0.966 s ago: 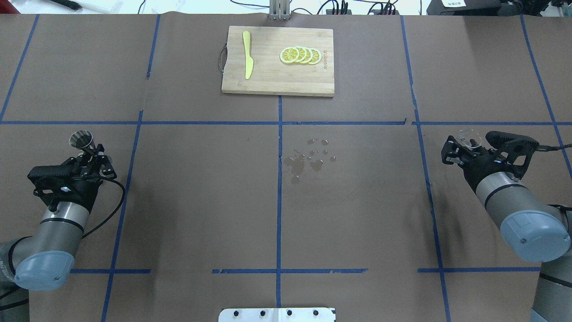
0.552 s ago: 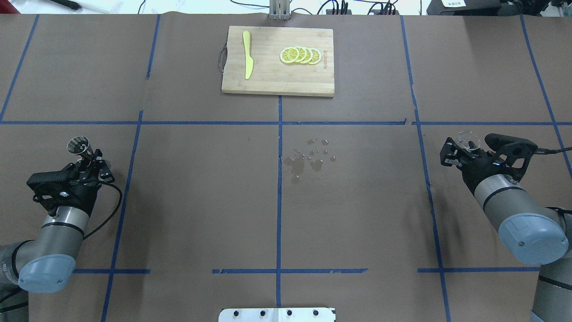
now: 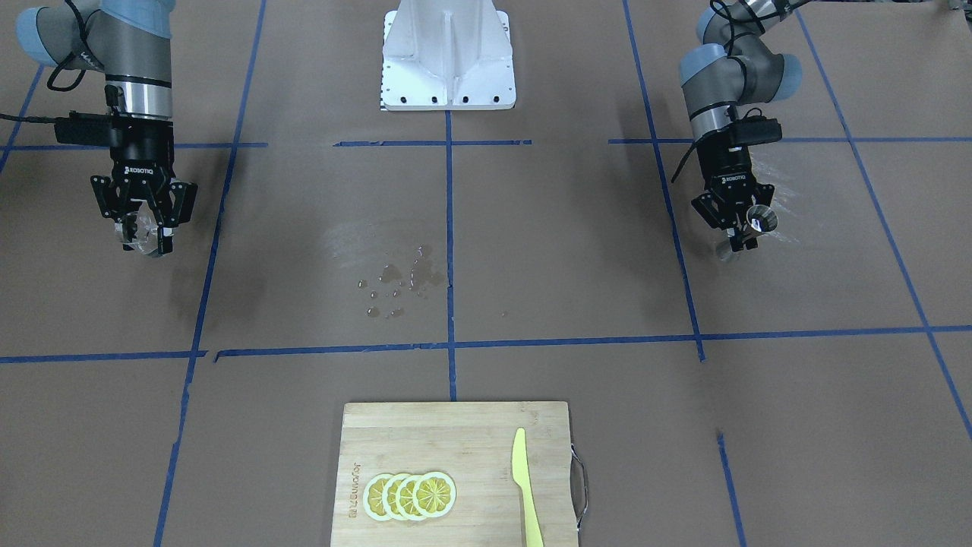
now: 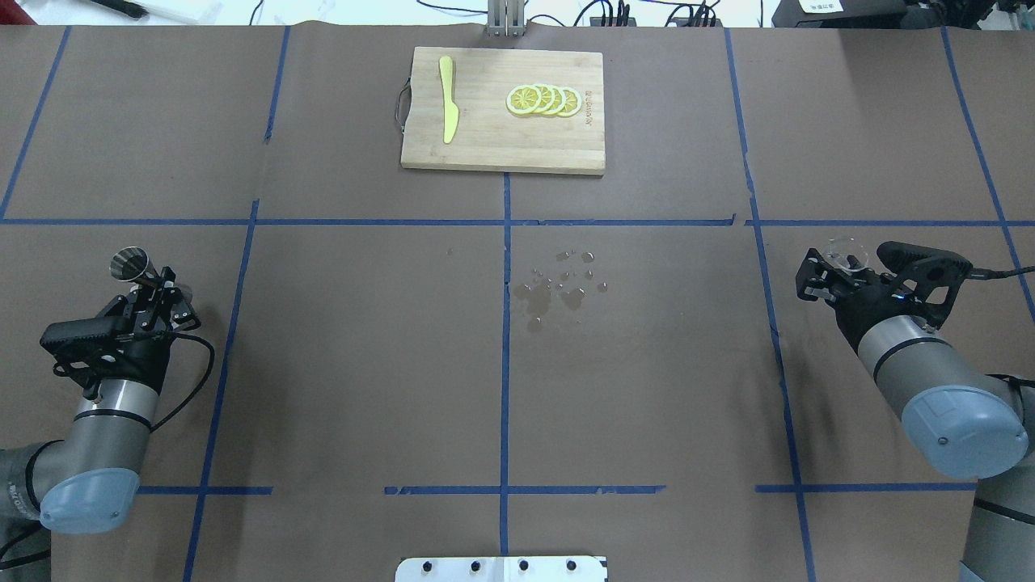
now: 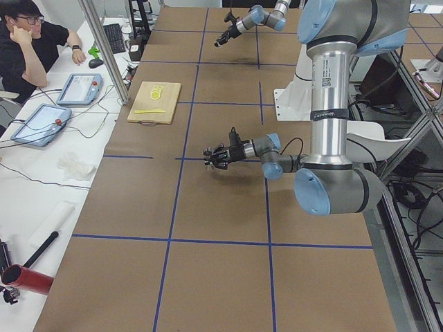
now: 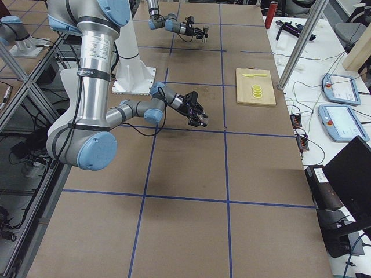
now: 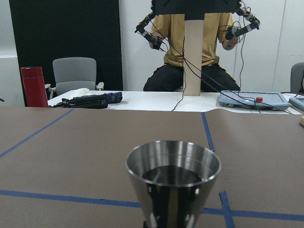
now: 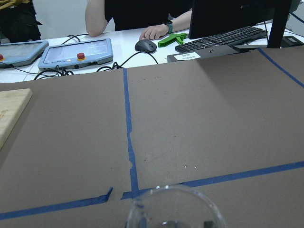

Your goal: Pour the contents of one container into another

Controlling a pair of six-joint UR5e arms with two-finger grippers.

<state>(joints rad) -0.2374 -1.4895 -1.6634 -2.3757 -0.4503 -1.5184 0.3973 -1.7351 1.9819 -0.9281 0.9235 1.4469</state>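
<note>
While the left end effector [image 4: 152, 284] is clamped on the narrow waist of the silver jigger [image 4: 129, 263], the right end effector [image 4: 841, 265] is closed around the clear glass cup [image 4: 847, 252]. The two vessels are well apart, at opposite sides of the desk [image 4: 647, 388]. Seen from the left wrist, the jigger stands mouth up, and its bowl looks dark inside, perhaps with liquid, though reflections make that hard to judge. The right wrist view catches only the cup's rim at the bottom edge. Between the arms, spilled droplets [image 4: 558, 287] dot the brown paper beside the central blue tape line. Beyond them lies a wooden cutting board [image 4: 485, 149] carrying overlapping lemon slices [image 4: 543, 99] and a yellow knife [image 4: 447, 99].
</note>
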